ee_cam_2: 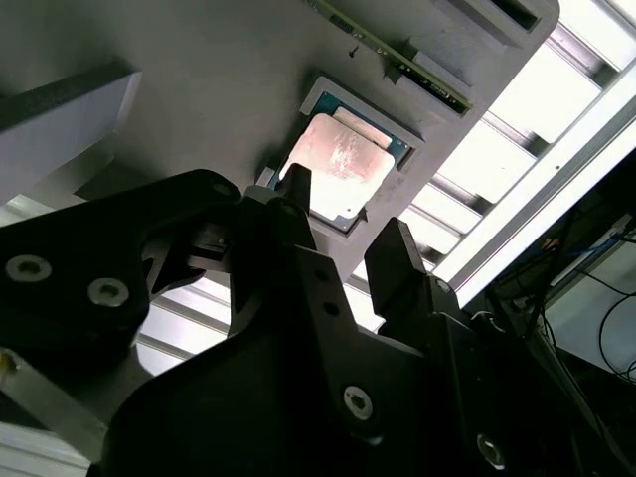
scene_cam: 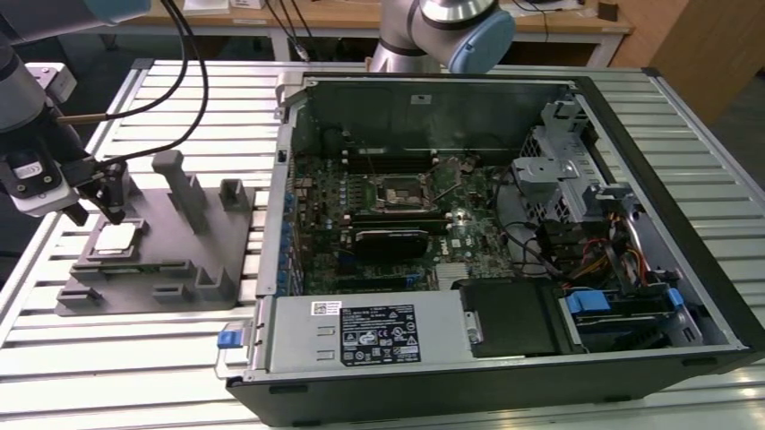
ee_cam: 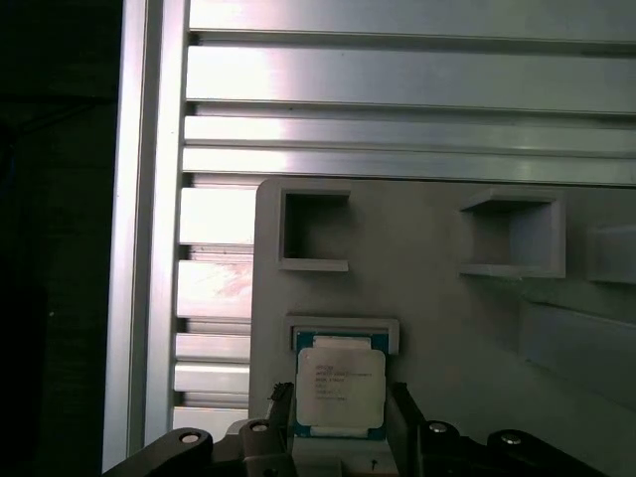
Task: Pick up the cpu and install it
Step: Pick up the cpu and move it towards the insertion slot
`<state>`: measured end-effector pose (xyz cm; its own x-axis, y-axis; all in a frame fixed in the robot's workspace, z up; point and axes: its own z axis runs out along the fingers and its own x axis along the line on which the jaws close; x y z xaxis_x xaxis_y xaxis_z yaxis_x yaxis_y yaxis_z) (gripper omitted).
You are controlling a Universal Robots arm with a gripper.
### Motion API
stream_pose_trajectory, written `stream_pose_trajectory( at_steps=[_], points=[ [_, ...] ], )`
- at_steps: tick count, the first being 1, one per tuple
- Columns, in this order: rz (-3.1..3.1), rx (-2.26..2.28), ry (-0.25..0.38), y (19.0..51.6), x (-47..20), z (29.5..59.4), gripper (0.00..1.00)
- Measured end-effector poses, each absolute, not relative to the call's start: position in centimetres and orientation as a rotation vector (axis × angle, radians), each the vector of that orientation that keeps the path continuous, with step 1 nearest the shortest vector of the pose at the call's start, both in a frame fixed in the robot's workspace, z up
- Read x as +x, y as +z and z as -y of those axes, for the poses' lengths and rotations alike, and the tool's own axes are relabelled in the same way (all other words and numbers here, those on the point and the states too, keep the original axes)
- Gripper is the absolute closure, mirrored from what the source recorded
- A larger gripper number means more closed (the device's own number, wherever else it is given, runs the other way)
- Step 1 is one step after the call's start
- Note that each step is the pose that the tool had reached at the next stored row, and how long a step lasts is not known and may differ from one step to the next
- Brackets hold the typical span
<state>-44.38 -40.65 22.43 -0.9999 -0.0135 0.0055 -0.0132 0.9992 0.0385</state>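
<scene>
One cpu (ee_cam: pixel 340 390) is seen lying flat in a shallow square recess of the grey fixture (scene_cam: pixel 192 235). The fixture rests on the slatted desk (scene_cam: pixel 120 358) at the exterior view's left, beside the opened computer case (scene_cam: pixel 669 269). The hand (ee_cam_2: pixel 348 211) hangs directly over the chip with its two black fingers (ee_cam_2: pixel 397 260) spread, one to each side of it; nothing is gripped. The pick-up step is judged to be in hand and installation not begun, since the chip lies well apart from the black socket (scene_cam: pixel 399 190) on the motherboard. A grasp is judged to call for the fingers to be brought squarely past two opposite edges and closed gently, as the chip is thin and offers little edge to hold. The cpu's top is smooth, silvery metal set on a darker square board. The fixture is matte plastic, moulded with upright blocks and open pockets, and the desk is made of bright ribbed aluminium slats.
</scene>
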Motion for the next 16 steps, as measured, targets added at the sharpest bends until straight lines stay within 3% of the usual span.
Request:
stream_pose_trajectory(
  at_steps=[7,10,11,16],
  points=[
    [3.135,0.021,-0.06,22.42,-44.38,40.65,0.51],
    [3.135,0.021,-0.06,22.42,-44.38,40.65,0.44],
    [3.135,0.021,-0.06,22.42,-44.38,40.65,0.37],
    [3.135,0.021,-0.06,22.41,-44.38,40.65,0.37]
  ],
)
